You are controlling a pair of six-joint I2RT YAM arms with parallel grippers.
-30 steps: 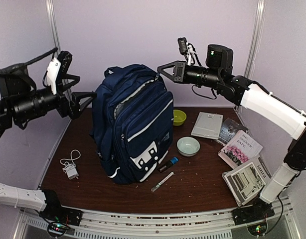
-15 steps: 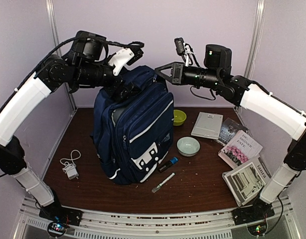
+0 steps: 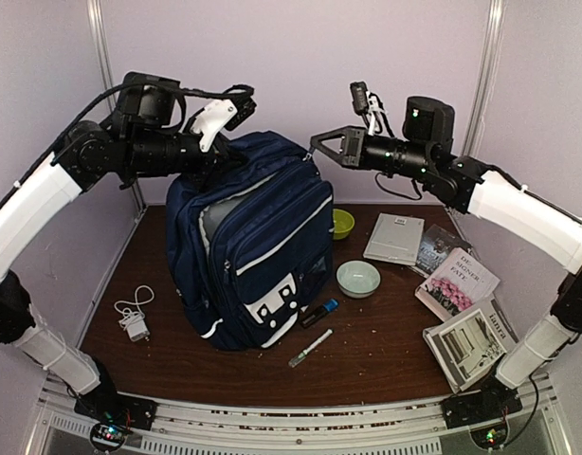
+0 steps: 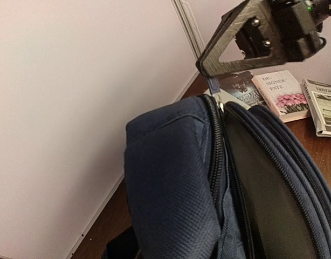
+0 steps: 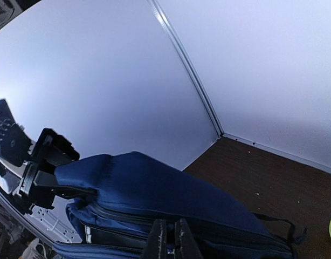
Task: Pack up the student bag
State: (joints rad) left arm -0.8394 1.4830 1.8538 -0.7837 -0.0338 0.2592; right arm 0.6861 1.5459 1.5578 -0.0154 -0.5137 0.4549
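Left tool grips the bag's top; right tool pinches its zip pull; brown table, lilac walls.

Free tabletop left of student bag

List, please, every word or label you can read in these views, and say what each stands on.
"DE- SIGNER' FATE": cover of the pink-flowered book.
"lanra": top of the white book.
Grey book: a small label, too small to read.
Dark book: cover lettering blurred, unreadable.
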